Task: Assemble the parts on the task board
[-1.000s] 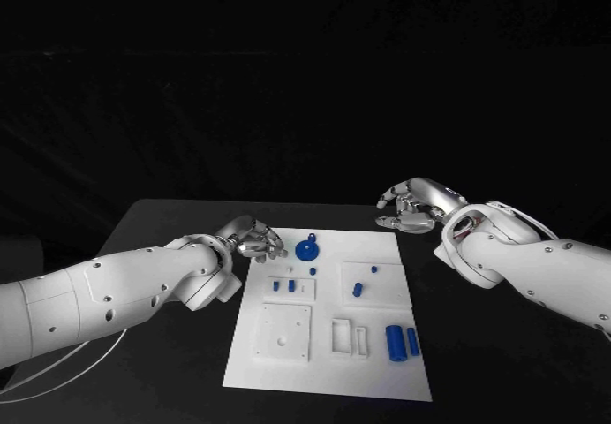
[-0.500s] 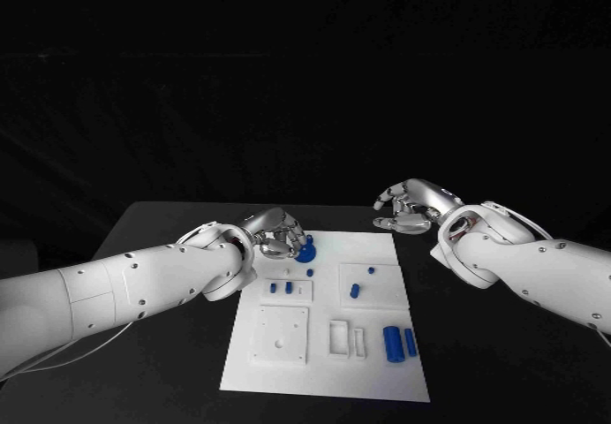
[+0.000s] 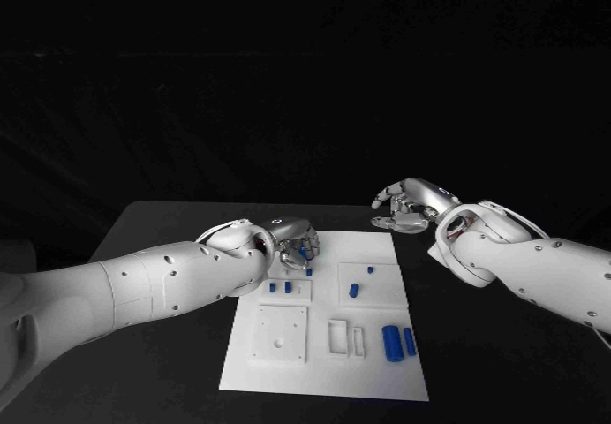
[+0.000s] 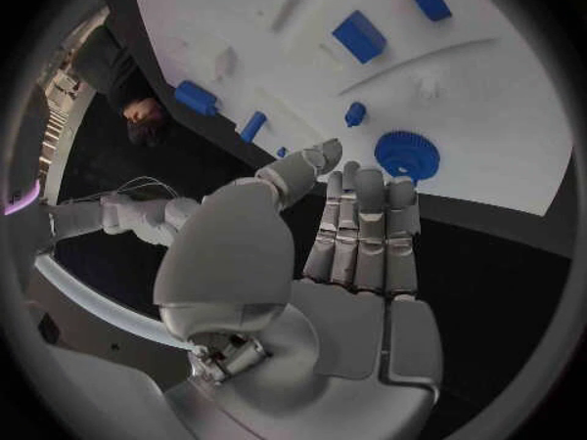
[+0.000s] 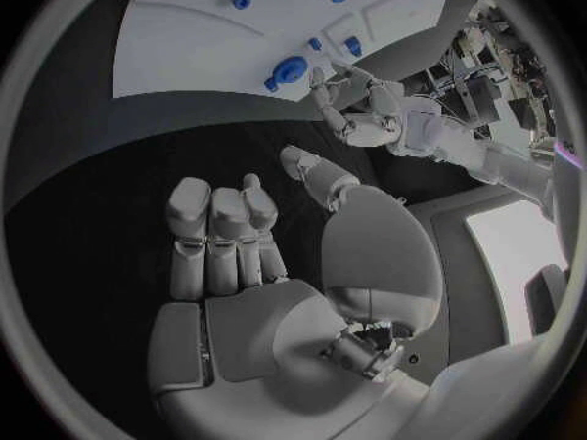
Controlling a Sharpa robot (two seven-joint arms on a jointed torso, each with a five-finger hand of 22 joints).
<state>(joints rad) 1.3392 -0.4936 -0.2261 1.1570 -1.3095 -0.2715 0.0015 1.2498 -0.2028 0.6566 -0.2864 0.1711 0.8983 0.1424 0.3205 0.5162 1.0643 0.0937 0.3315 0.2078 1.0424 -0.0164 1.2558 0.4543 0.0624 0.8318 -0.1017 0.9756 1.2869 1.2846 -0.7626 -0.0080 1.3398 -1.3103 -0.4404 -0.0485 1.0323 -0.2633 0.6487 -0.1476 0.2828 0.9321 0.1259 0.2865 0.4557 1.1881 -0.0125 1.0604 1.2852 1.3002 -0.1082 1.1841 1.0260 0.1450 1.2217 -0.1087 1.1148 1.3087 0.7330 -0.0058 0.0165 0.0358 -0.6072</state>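
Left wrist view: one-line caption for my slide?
Left hand, empty, fingers reaching toward the blue gear on the white task board.

L hand (image 3: 290, 240) fingers bent, close together; R hand (image 3: 410, 206) curled, both empty

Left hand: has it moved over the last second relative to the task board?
Yes. The left hand has swung in from beside the task board to over its far left corner, above the blue gear; it holds nothing.
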